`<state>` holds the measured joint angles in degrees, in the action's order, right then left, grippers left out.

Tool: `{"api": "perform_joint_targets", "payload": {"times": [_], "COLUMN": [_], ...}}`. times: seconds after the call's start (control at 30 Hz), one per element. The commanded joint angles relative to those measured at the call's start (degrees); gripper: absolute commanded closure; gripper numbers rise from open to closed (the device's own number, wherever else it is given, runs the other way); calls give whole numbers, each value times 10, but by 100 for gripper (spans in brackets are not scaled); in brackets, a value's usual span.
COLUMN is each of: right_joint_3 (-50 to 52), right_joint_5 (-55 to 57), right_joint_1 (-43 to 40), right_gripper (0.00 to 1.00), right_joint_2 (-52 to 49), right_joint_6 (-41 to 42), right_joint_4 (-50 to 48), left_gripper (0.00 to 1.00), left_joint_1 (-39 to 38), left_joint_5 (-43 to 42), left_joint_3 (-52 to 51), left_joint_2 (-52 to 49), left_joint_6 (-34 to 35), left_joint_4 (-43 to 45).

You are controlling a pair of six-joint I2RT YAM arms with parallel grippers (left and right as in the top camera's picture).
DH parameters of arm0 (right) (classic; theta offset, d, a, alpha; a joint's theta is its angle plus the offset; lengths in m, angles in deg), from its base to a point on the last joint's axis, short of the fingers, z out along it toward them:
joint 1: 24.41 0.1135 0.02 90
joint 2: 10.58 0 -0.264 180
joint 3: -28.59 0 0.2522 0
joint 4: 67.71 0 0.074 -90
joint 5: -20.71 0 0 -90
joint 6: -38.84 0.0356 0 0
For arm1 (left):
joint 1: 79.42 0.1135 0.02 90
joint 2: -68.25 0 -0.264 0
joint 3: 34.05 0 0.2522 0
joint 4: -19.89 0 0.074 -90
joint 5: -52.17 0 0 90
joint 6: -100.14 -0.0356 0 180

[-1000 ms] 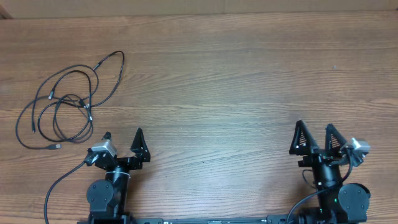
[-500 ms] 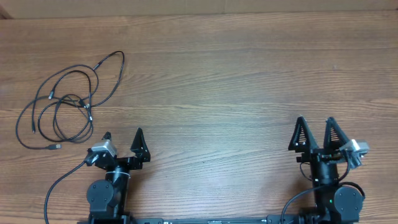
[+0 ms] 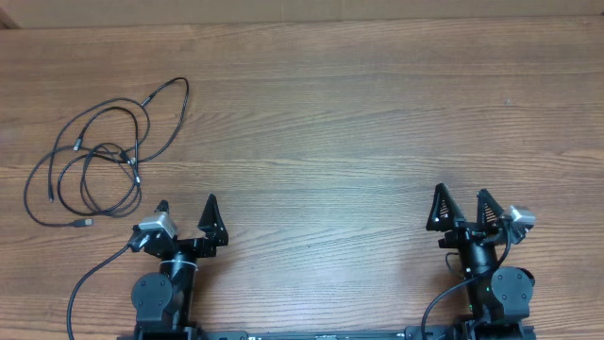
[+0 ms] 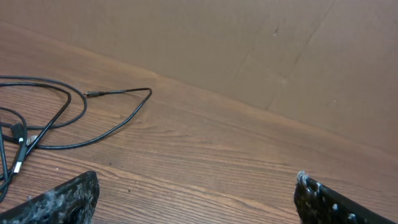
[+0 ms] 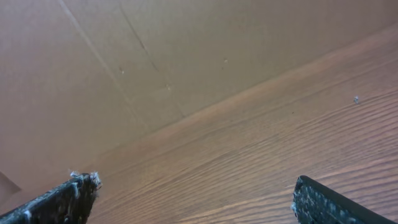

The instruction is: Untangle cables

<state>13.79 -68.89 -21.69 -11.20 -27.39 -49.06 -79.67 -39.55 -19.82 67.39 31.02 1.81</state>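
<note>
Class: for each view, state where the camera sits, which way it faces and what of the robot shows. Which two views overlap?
Overhead: above the table, looking straight down; shows left end effector and right end effector.
Left wrist: low, facing across the table; own fingertips.
Right wrist: low, facing the brown wall; own fingertips.
Shared: overhead and left wrist both show the cables.

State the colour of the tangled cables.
The cables are black; the overhead view shows it best.
</note>
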Motion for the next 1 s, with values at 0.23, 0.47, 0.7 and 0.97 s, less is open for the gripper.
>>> {"api": "perform_joint_targets", "payload": {"times": [0.23,0.47,0.7,0.97], "right_joint_3": [6,6,6,6], "right_joint_5": [4,4,4,4], "right_joint_1": [2,2,2,2], "right_gripper": [0,0,0,0], "right_joint_2": [5,5,5,5], "right_joint_6": [0,0,0,0], "right_joint_4": [-2,-2,-2,-2], "left_gripper": [1,0,0,1], "left_joint_1": [2,2,2,2], "left_joint_5": [-4,-4,-4,12], "left_joint_3": [-2,-2,-2,-2], "left_joint_2": [6,6,6,6], "left_joint_6": [3,3,3,-117], "left_joint_4": [0,0,0,-1]}}
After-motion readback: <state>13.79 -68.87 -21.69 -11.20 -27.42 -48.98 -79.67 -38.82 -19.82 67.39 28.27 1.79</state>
